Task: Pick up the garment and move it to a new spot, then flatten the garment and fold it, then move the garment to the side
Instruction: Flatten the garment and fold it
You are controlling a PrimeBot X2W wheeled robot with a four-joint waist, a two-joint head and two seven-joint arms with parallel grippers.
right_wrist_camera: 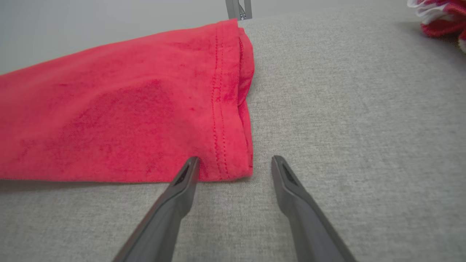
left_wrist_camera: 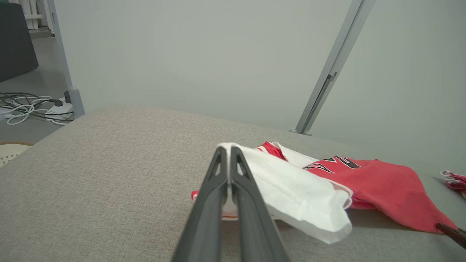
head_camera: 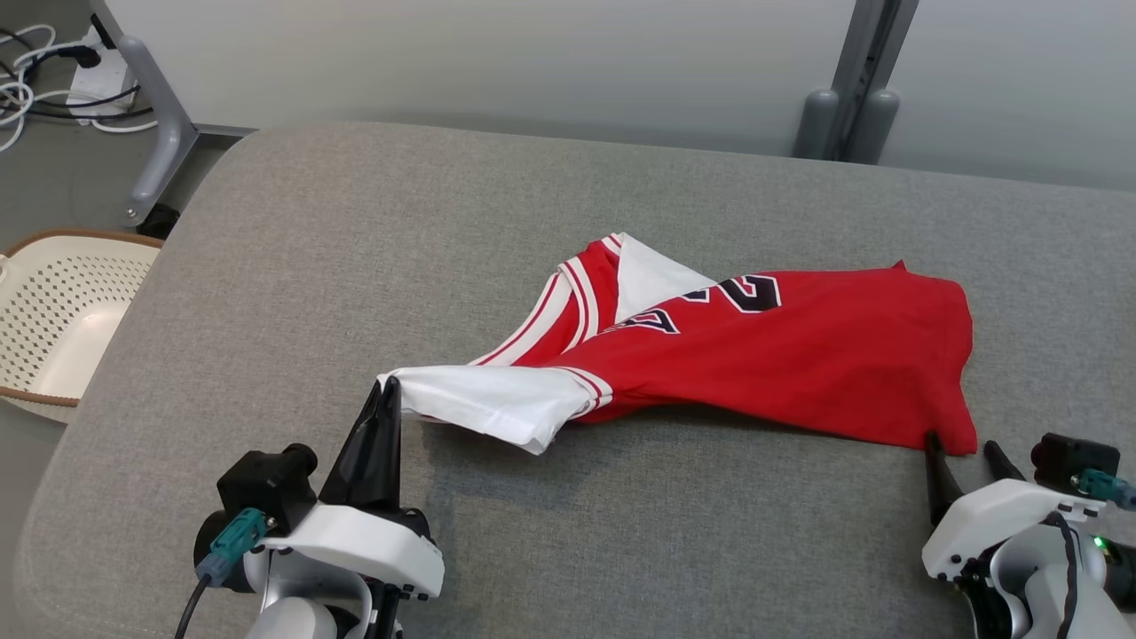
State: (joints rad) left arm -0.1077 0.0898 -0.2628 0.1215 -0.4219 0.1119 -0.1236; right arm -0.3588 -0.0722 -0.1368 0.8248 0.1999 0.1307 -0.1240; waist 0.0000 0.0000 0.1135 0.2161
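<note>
Your left end effector (head_camera: 388, 389) pinches the white edge of the red-and-white jersey (head_camera: 799, 355), rumpled on the grey fabric surface (head_camera: 355, 222). Your right end effector (right_wrist_camera: 236, 159) gapes wide at the hem corner; closing shallow could miss it.

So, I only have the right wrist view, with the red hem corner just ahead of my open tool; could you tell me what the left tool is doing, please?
Observer: The left tool is shut on the white end of the garment, at its left.
Operator: Thanks. Does the garment lie flat?
Observer: No; the head view shows the white end doubled over and the striped trim twisted beside dark numerals.
Operator: Is there anything off the grey surface?
Observer: A cream perforated basket sits on the floor to the left of the grey surface.
</note>
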